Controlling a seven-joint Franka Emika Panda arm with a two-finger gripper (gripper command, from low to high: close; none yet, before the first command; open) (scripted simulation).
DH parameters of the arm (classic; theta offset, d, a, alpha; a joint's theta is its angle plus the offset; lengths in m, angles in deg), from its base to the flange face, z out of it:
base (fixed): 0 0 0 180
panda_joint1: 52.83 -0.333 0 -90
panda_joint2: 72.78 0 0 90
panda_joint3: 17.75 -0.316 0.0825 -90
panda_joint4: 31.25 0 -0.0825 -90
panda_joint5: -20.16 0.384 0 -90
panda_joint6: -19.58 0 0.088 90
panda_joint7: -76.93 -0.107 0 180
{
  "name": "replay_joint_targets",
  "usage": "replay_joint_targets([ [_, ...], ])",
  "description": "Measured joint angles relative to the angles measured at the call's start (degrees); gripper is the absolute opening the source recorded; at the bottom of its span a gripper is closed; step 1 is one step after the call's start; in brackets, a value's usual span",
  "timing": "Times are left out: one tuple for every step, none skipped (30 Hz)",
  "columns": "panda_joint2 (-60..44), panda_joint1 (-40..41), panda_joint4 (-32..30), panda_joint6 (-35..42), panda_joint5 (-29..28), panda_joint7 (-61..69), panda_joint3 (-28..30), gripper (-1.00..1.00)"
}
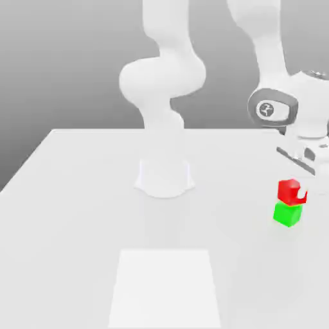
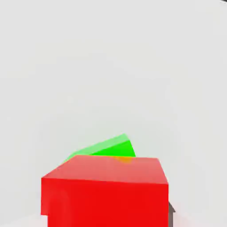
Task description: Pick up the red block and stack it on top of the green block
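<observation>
The white worktop carries the arm's base at its centre, and the arm reaches out toward 3 o'clock in the exterior view. There the end effector sits low over the two cubes, clamped on the red block, with a pale fingertip showing against its right face. The red block appears to rest on or just above the green block, which stands on the worktop directly beneath it. In the hand view the red block fills the foreground and the green block peeks out behind it, slightly turned relative to it.

The placing step looks nearly done. Next comes a gentle release and a straight lift away, without nudging the stack.
</observation>
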Motion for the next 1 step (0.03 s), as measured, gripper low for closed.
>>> replay_joint_targets([
  [0.0, 0.0, 0.0, 0.0, 0.0, 0.0, 0.0, 1.0],
])
